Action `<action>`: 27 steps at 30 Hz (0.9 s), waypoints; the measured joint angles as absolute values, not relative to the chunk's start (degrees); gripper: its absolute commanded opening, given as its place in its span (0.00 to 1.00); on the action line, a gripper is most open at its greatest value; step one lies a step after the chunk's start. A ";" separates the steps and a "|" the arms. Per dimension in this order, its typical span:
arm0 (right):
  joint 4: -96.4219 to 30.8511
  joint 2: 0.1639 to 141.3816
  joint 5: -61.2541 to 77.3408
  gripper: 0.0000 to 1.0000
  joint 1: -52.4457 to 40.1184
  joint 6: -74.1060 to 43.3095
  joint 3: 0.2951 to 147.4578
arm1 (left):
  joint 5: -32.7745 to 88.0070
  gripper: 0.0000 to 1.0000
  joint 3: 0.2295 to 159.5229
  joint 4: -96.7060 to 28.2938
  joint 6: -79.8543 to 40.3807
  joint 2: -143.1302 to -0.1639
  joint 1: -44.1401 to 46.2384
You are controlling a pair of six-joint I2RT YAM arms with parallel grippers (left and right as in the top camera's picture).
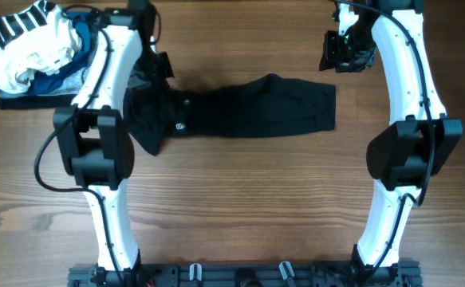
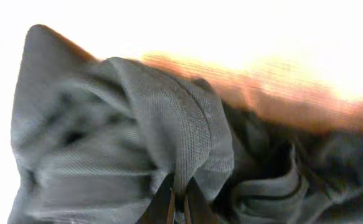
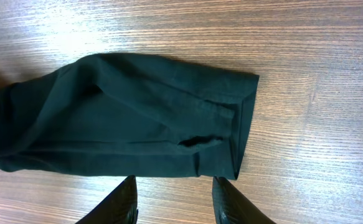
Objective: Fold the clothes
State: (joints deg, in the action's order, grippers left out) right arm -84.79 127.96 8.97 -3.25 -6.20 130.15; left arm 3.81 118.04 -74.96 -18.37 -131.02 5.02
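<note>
1. Nearest the lens, in the left wrist view, we are looking at a bunched ridge of the black garment (image 2: 169, 124). The left gripper (image 2: 176, 202) is pinching it, fingers closed together on the cloth.
2. The garment is lying across the middle of the wooden table (image 1: 256, 207). Its left end is gathering into folds under the left arm, while its right end is lying flat with a squared hem.
3. We are judging it light, soft and limp. It is likely to sag and crease wherever it is lifted, so hem corners or seam edges are looking like better holds than a mid-panel bunch.
4. The right gripper (image 3: 175, 186) is hovering just beside the flat hem, fingers apart and holding nothing.
5. A pile of other clothes (image 1: 29, 48) is sitting at the table's far left corner.
6. From overhead, the left arm is covering the gathered end. The left wrist view is blurring and washing out, so we are not telling what kind of garment this is.
</note>
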 measured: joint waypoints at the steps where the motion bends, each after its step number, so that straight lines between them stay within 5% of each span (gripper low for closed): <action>1: -84.79 127.96 8.97 0.39 -3.22 -6.20 130.15 | 3.88 0.04 118.04 -73.93 -18.37 -131.02 4.16; 10: -84.90 127.96 9.06 0.38 -3.22 -6.20 130.15 | 3.51 0.04 118.04 -63.57 -18.41 -131.02 1.45; 12: -85.06 127.96 9.26 0.51 -3.22 -6.20 130.15 | 2.90 0.72 118.04 -62.98 -18.41 -131.02 1.76; 13: -85.08 127.96 9.32 0.52 -3.22 -6.09 130.15 | 2.85 0.91 118.04 -63.11 -18.39 -131.02 1.78; 14: -85.08 127.96 9.43 0.53 -3.22 -5.96 130.15 | 2.83 0.91 118.06 -63.55 -18.39 -131.02 1.76; 15: -85.06 127.96 9.50 0.66 -3.25 -6.15 130.15 | 2.70 1.00 118.08 -64.51 -18.39 -131.02 1.76; 16: -85.06 127.96 9.50 0.84 -3.22 -6.20 130.15 | 2.68 1.00 118.08 -65.76 -18.41 -131.02 1.76; 17: -85.03 127.96 9.54 0.87 -3.22 -6.02 130.15 | 2.70 1.00 118.08 -66.50 -18.65 -131.02 1.80; 27: -81.41 128.07 10.96 0.87 -3.22 -5.96 129.05 | 2.72 1.00 118.19 -64.23 -18.74 -131.02 4.27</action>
State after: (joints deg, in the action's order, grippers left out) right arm -81.41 128.07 10.96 -3.22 -5.96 129.05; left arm 2.72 118.19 -64.23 -18.74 -131.02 4.27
